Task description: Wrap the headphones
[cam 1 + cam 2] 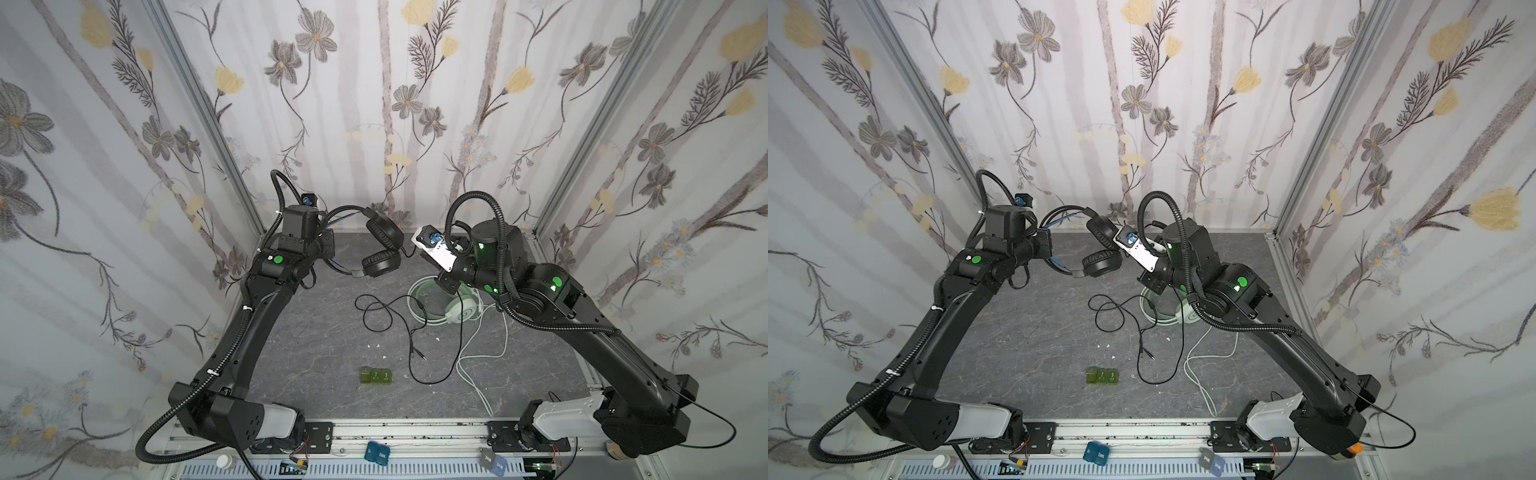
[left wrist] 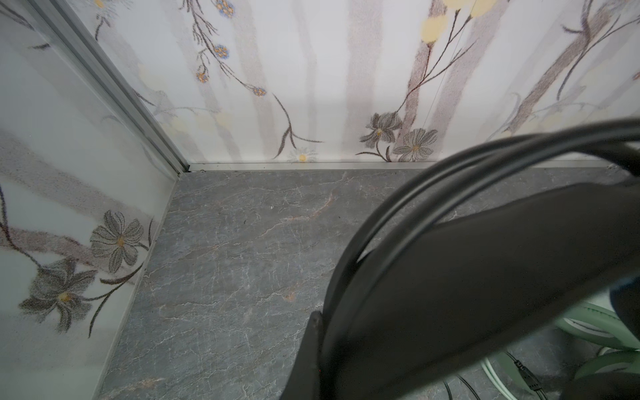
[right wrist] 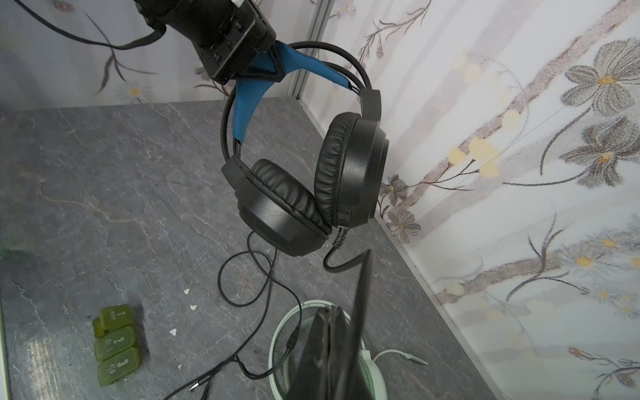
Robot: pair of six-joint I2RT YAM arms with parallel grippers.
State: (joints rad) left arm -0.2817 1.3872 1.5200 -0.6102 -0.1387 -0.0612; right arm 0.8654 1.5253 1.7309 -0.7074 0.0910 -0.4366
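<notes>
Black headset (image 3: 284,214) aloft: clamps its blue band (image 3: 246,104) in left gripper (image 3: 273,67), pinches its cable (image 3: 330,268) by the earcup (image 3: 349,169) in right gripper (image 3: 364,273), above mint-green headset (image 1: 462,311).

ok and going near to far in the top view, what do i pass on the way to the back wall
blue cases → green pill case → mint-green headset → black headset

Green boxes (image 1: 376,377): three were set in a row toward the table's (image 1: 307,332) front edge.
White scraps (image 1: 373,345): were scattered mid-table.
</notes>
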